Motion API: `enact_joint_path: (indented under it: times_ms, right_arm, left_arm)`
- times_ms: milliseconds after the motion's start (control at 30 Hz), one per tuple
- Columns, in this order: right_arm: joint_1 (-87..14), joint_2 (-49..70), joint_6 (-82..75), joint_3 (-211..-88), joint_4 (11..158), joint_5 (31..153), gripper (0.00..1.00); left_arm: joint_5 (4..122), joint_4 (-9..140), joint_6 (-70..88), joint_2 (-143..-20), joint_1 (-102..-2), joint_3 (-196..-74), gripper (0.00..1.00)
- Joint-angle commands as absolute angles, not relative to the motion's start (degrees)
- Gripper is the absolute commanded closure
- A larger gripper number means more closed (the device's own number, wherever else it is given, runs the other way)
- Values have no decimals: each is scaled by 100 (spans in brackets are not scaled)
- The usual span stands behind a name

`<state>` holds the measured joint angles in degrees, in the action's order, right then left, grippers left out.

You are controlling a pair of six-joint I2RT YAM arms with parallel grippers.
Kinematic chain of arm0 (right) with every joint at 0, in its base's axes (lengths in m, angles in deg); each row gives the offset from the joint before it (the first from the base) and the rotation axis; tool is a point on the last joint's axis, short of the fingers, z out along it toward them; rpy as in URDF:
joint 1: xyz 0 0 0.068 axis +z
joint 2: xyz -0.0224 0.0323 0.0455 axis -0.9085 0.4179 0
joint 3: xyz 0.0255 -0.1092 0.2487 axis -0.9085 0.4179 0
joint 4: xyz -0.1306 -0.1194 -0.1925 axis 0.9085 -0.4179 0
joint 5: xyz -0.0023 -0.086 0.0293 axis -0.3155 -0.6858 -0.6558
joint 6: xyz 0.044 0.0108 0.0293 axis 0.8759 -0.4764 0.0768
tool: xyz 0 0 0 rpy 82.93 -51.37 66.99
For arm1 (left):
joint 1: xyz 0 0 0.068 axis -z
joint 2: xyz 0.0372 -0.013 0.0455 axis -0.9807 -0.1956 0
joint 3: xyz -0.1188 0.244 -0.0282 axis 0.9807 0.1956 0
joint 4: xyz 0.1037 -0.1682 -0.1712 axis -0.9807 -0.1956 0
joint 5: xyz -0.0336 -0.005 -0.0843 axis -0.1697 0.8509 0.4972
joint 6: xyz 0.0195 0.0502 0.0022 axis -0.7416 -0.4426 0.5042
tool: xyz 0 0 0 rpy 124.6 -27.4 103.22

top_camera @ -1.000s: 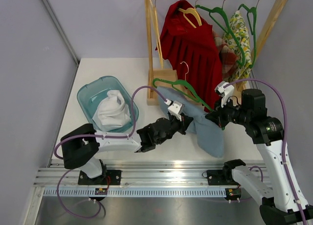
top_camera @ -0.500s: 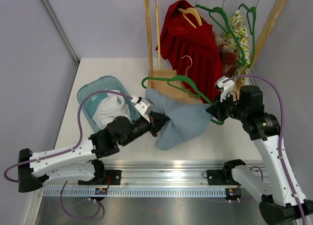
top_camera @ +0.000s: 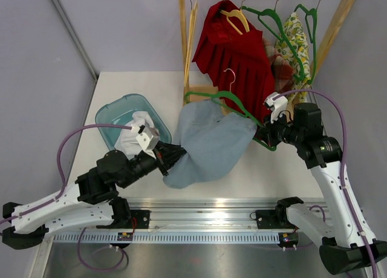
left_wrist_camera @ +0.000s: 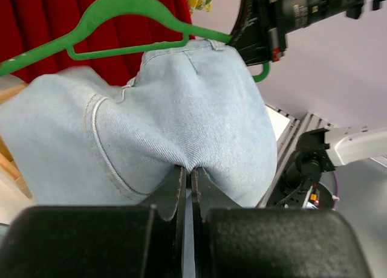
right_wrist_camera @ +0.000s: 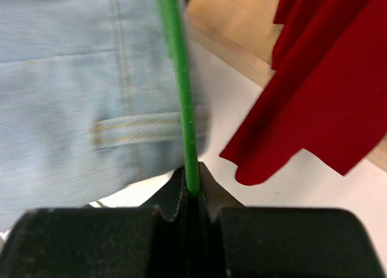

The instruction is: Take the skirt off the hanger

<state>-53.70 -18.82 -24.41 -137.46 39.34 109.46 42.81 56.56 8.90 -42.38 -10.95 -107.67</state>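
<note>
There is one skirt (top_camera: 208, 145), of light blue denim, and it is stretched above the middle of the table (top_camera: 121, 87), towards the near edge, between the two arms. The left tool (left_wrist_camera: 188, 175) is closed on a fold of the skirt's cloth, with its two fingers pressed almost together around the fold. The right tool (right_wrist_camera: 192, 181) is closed on the thin bar of one green hanger (top_camera: 227, 100), which it holds tilted in front of the rack. The skirt is only partly on this hanger: the waistband with one belt loop sits at the end of the hanger near the right tool, while the other arm of the hanger is bare. One wooden rack (top_camera: 184, 48) stands at the far right corner of the table. On its rail I count one yellow hanger (top_camera: 236, 18) carrying one red garment (top_camera: 233, 57), and two more green hangers (top_camera: 269, 21), with one flowered garment (top_camera: 294, 42) at the right end. Near the left edge of the table lies one blue basin (top_camera: 112, 118), and inside it is one white cloth (top_camera: 136, 139), crumpled.
</note>
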Motion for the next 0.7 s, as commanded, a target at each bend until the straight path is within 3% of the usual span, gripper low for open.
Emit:
enact_joint_path:
  times_ms: [0, 333, 667]
  right_arm:
    - [-5572, -1828, -2504, -13718, 4439, 10033, 100]
    - [-5589, -1880, -2618, -13709, 4456, 10296, 100]
    - [-5598, -1776, -2751, -14279, 4219, 10658, 100]
  left_arm:
    - [4735, 6122, 768, -3909, -1052, -11367, 100]
    - [4630, 6244, 592, -3925, -1060, -11255, 100]
    - [4955, 7448, 671, -5489, -1060, -11043, 100]
